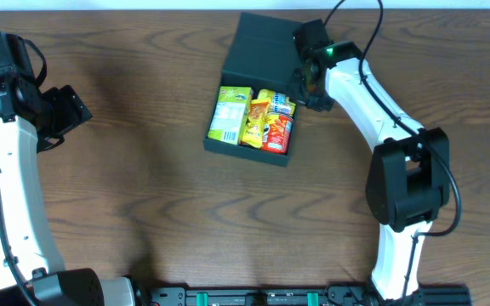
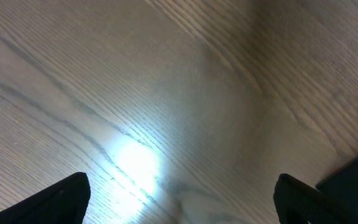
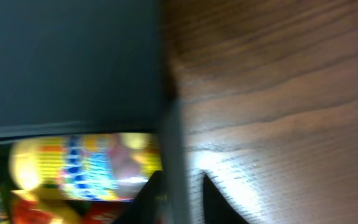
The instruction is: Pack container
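my right gripper [image 3: 180, 199] pinches a side wall of the dark teal square cardboard container [image 1: 258, 47], probably steadying it; left gripper [image 2: 185, 198] spread wide, idle, well left of it.

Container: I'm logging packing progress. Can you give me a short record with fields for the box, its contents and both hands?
container: dark teal container, lid flap open behind it
contents: yellow-green carton, with yellow and red snack packets beside it
right hand: right hand closed on the container's side wall, one finger each side
left hand: left hand open, empty, over the table, away from the box
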Motion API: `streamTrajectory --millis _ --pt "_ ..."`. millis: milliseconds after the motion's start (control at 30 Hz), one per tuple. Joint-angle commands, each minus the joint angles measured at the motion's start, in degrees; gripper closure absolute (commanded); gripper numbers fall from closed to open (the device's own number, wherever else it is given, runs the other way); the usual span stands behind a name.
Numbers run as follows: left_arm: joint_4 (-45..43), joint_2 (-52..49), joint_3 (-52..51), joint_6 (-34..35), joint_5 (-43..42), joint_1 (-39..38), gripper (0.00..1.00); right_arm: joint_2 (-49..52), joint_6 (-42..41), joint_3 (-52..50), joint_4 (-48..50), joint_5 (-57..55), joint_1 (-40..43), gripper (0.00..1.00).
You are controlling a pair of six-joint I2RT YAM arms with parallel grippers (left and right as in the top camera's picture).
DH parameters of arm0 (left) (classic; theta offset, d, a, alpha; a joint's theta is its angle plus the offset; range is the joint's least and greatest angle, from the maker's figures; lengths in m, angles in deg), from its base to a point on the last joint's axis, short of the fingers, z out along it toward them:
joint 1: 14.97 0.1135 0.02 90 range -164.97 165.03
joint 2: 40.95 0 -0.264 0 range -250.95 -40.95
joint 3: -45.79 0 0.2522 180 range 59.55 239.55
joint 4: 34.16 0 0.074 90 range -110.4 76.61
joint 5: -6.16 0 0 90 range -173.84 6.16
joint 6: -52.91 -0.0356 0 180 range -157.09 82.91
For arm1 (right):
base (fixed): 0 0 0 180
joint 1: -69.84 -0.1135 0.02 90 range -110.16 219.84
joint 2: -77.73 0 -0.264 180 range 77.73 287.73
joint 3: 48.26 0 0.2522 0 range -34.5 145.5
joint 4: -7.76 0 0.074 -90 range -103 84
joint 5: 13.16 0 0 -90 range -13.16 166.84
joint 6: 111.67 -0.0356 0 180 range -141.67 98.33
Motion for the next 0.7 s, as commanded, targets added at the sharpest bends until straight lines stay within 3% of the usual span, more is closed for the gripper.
streamTrajectory --millis 0,233,533,667 --pt "0.2 0.0 -0.1 0.0 -0.2 0.2 0.05 0.5 1.2 -3.4 0.4 -2.9 -0.1 0.97" --pt "0.2 0.0 -0.1 0.0 -0.2 0.2 0.05 0.5 5.7 -9.5 1.8 -2.5 -0.2 0.99" --pt "0.2 0.0 -0.1 0.0 -0.2 0.2 0.05 -1.2 15.6 -9.6 -4.5 -2.1 -1.2 0.98" --pt "0.2 0.0 -0.1 0.0 -0.2 0.2 0.05 -1.7 19.8 -10.2 -4.4 3.1 -3.0 0.99"
